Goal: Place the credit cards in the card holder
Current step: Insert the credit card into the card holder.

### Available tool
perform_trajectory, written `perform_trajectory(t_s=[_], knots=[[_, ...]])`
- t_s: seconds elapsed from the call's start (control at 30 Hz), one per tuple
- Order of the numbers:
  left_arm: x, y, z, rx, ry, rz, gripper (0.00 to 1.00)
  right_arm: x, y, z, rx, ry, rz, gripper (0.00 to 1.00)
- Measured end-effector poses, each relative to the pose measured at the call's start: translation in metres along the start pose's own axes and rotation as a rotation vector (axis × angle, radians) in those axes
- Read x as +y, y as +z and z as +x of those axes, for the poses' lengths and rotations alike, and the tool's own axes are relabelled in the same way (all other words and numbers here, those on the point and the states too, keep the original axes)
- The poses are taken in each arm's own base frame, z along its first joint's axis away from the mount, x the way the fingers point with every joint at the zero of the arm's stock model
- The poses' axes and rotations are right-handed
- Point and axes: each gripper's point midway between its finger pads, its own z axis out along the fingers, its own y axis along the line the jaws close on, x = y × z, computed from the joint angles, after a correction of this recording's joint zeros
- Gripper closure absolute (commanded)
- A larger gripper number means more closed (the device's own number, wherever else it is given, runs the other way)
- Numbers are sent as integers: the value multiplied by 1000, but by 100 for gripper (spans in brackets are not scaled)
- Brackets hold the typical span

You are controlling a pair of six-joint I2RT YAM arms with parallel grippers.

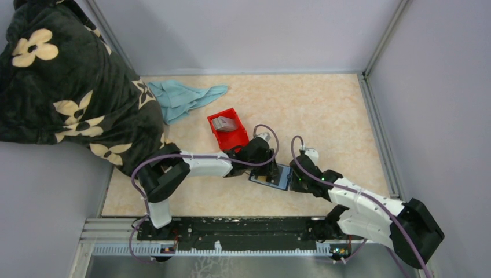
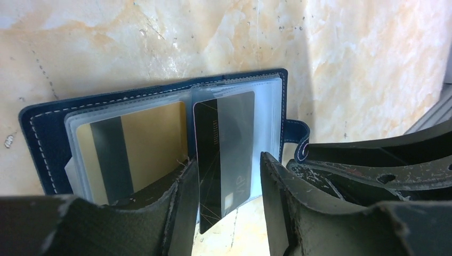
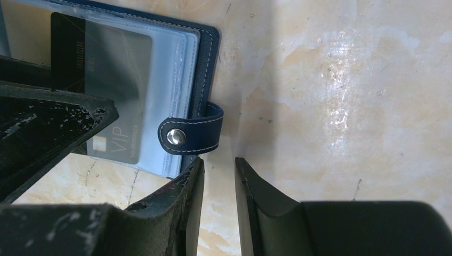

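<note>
The left pincer [image 2: 225, 159], spread, straddles a dark rectangular card [image 2: 224, 133] half-sleeved in the open navy folding card holder [image 2: 42, 138]; the right pincer [image 3: 218, 160], narrowly parted, is empty.

Bright, even light — soft shadows, slight glare

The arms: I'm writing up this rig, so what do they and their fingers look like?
The left arm and right arm both have white links between bulky black joints, each trailed by a purple cable. The fingers are matte black, wedge-shaped, scuffed with pale scratches.
</note>
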Motion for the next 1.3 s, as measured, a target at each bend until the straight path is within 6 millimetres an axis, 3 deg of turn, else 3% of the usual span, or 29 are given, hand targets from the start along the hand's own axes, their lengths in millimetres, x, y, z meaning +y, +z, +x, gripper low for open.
perform_trajectory(t_s=[0.83, 1.13, 1.3], knots=[[-5, 6, 4, -39, 150, -196, 43, 14, 8, -7, 10, -10, -19, 76], [-8, 7, 8, -37, 175, -238, 35, 16, 9, -6, 14, -19, -24, 77], [3, 3, -1, -90, 170, -300, 34, 20, 11, -9, 7, -15, -38, 77]])
